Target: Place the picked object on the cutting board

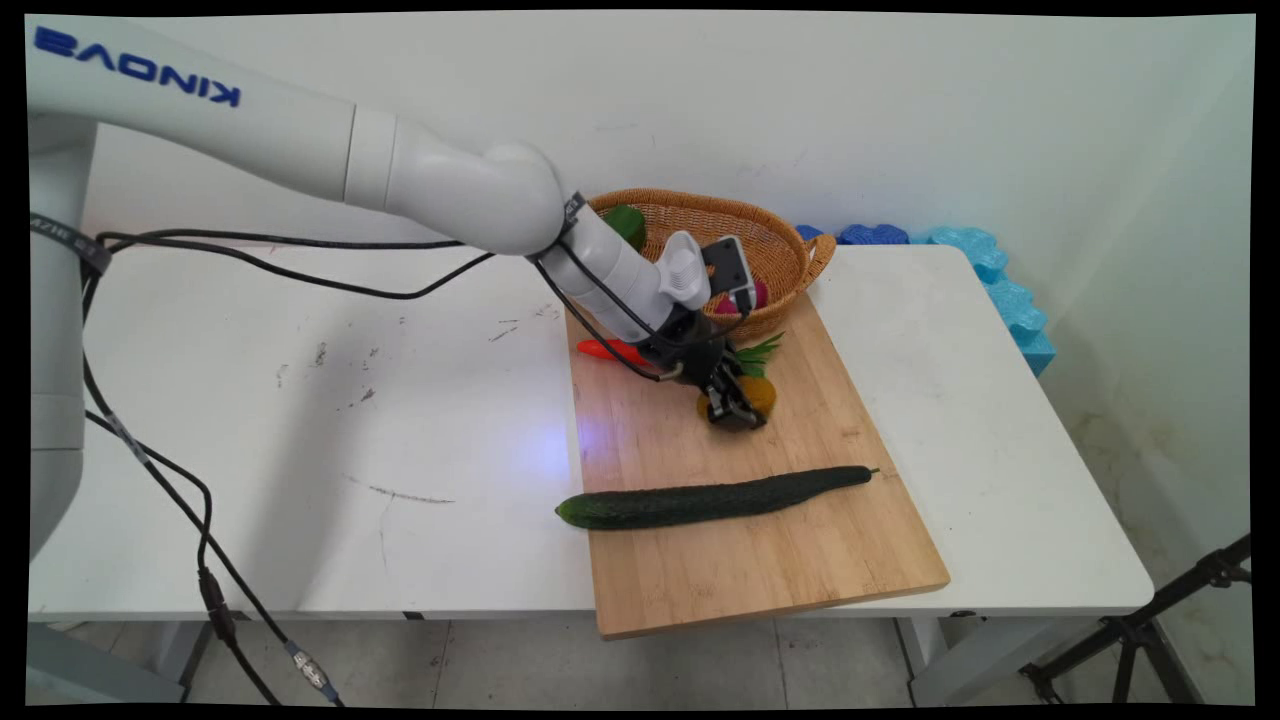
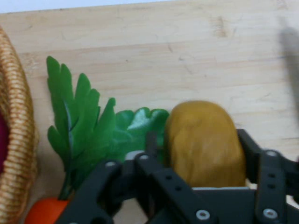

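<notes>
In the main view, the gripper (image 1: 735, 408) is seen lowered onto the wooden cutting board (image 1: 800, 560), its fingers open around an ochre potato (image 1: 760, 393). A carrot (image 1: 612, 350) lies behind it, a basket (image 1: 790, 250) beyond, a cucumber (image 1: 710, 497) nearer the camera.

In the hand view, the potato (image 2: 203, 142) is between the open fingers (image 2: 250, 147); carrot leaves (image 2: 84, 126) lie just beside it.

Only legible txt: "KINOVA" in blue caps on the white arm link (image 1: 190, 105), upper left, appearing upside down. Cable strap (image 1: 62, 233) has lettering, too small to read. Nothing else readable.
</notes>
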Action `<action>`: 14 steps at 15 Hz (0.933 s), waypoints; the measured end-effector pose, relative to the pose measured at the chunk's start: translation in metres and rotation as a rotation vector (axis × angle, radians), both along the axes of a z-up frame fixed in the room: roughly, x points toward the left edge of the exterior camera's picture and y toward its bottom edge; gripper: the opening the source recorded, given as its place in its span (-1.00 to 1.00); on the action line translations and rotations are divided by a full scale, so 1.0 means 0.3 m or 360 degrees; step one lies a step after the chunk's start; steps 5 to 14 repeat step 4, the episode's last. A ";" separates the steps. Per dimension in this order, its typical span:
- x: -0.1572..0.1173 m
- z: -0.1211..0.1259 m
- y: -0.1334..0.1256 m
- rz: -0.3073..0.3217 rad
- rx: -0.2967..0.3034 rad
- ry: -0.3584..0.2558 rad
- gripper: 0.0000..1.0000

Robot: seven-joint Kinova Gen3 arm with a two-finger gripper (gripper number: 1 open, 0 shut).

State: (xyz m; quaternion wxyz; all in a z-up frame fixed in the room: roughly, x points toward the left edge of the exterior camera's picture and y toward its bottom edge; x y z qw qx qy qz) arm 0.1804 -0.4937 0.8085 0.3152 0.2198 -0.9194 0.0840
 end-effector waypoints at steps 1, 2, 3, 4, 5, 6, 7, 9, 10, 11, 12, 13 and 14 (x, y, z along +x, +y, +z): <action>-0.001 -0.005 0.000 0.0001 0.0001 0.0002 1.00; -0.003 -0.012 0.000 0.0001 0.0003 0.0005 1.00; -0.005 -0.018 0.001 0.0001 0.0005 0.0009 1.00; -0.006 -0.023 0.002 -0.0001 0.0005 0.0012 1.00; -0.006 -0.023 0.002 -0.0001 0.0005 0.0012 1.00; -0.006 -0.023 0.002 -0.0001 0.0005 0.0012 1.00; -0.006 -0.023 0.002 -0.0001 0.0005 0.0012 1.00; -0.006 -0.023 0.002 -0.0001 0.0005 0.0012 1.00; -0.006 -0.023 0.002 -0.0001 0.0005 0.0012 1.00; -0.006 -0.023 0.002 -0.0001 0.0005 0.0012 1.00; -0.006 -0.023 0.002 -0.0001 0.0005 0.0012 1.00; -0.006 -0.023 0.002 -0.0001 0.0005 0.0012 1.00; -0.006 -0.023 0.002 -0.0001 0.0005 0.0012 1.00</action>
